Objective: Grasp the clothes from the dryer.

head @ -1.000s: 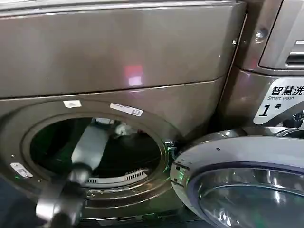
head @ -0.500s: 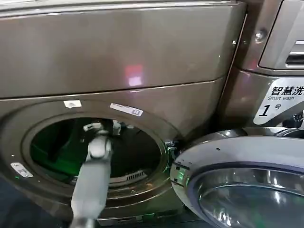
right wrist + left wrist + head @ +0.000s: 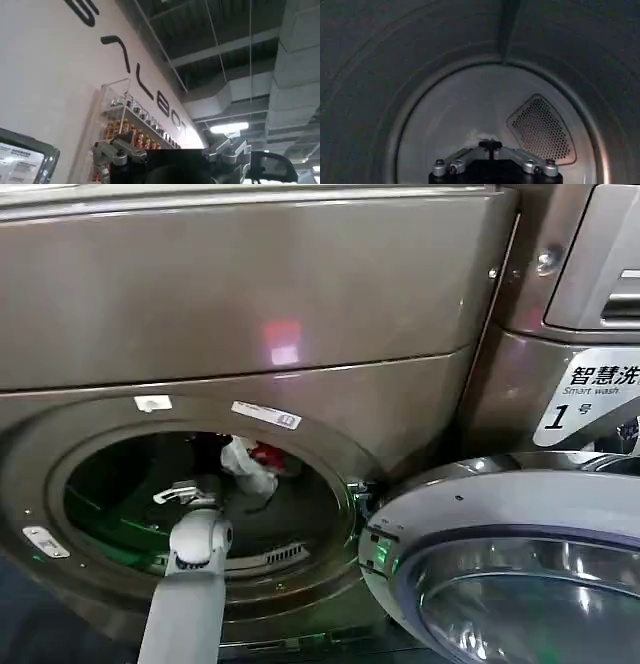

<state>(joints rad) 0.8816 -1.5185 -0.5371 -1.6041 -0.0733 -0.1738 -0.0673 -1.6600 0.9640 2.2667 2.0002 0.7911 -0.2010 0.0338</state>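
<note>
Bronze-brown dryer (image 3: 250, 304) fills the front, its glass door (image 3: 510, 574) swung open beside a second machine (image 3: 570, 334), while the left gripper (image 3: 185, 494), fingers' state unclear, reaches inside the drum left of the clothes (image 3: 250, 464), a crumpled bundle.

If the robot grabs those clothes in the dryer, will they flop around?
Probably yes. The clothes look like a small crumpled bundle, so they would likely droop and hang from the left hand. Being so small beside the dryer mouth, they are probably light.

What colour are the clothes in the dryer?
Pale grey-white with a bit of red, clearest in the head view: clothes.
</note>
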